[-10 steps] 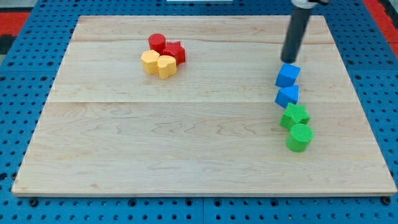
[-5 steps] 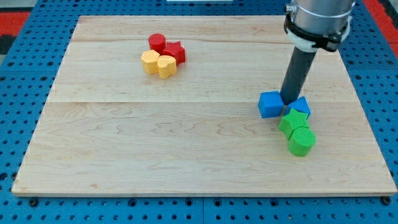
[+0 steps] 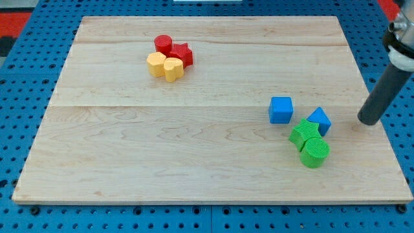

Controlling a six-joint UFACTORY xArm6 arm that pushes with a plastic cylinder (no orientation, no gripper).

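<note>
My tip (image 3: pixel 369 121) rests on the board near its right edge, touching no block. The nearest block is a small blue one (image 3: pixel 319 120), a short way to the tip's left. That block leans against a green star-like block (image 3: pixel 303 133), and a green cylinder (image 3: pixel 315 153) sits just below the star. A blue cube (image 3: pixel 281 109) stands alone a little to the left of this group.
In the upper left part of the wooden board (image 3: pixel 194 149) a tight cluster holds a red cylinder (image 3: pixel 163 44), a red star (image 3: pixel 182 54) and two yellow blocks (image 3: pixel 156 64) (image 3: pixel 173 68). Blue pegboard surrounds the board.
The tip pushed down between the two blue blocks, knocking the cube to the left and the small one down against the green star, then swung away to the right edge.
</note>
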